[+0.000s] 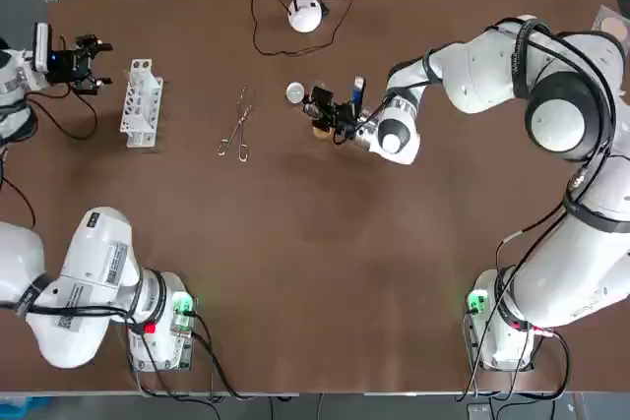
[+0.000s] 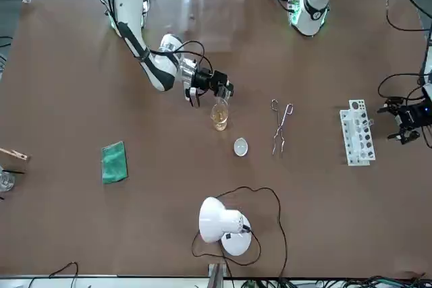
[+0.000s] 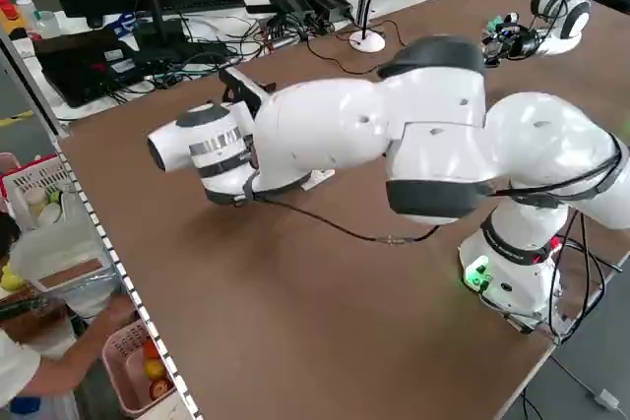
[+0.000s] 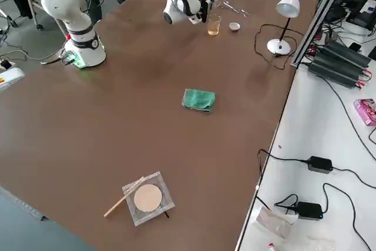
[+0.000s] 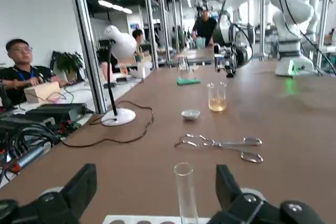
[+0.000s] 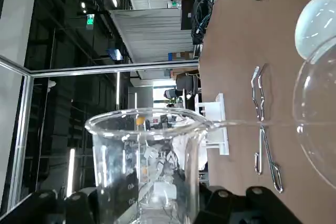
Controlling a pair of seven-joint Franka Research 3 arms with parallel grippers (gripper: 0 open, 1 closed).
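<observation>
Right arm (image 1: 492,66) outstretched, wrist rolled sideways, fingers (image 6: 239,203) apparently clamped; left arm (image 1: 15,86) moving, fingers (image 5: 79,188) apart.

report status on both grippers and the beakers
Right gripper mid-table, shut on tipped glass beaker at beaker of amber liquid. Left gripper open, moving near test tube rack. Tongs, small dish close by.

Both arms are glossy white, built of fat rounded segments with dark grey rings at the joints. The right arm (image 1: 551,76) has a big charcoal disc capping one joint, and the left arm (image 1: 89,272) wears small printed labels on its lower segment. Each stands on a round white base with a green light glowing at its foot, black cables trailing from there off the table edge. The left gripper (image 1: 95,63) and the right gripper (image 1: 317,113) are black, boxy and strung with thin black leads.
</observation>
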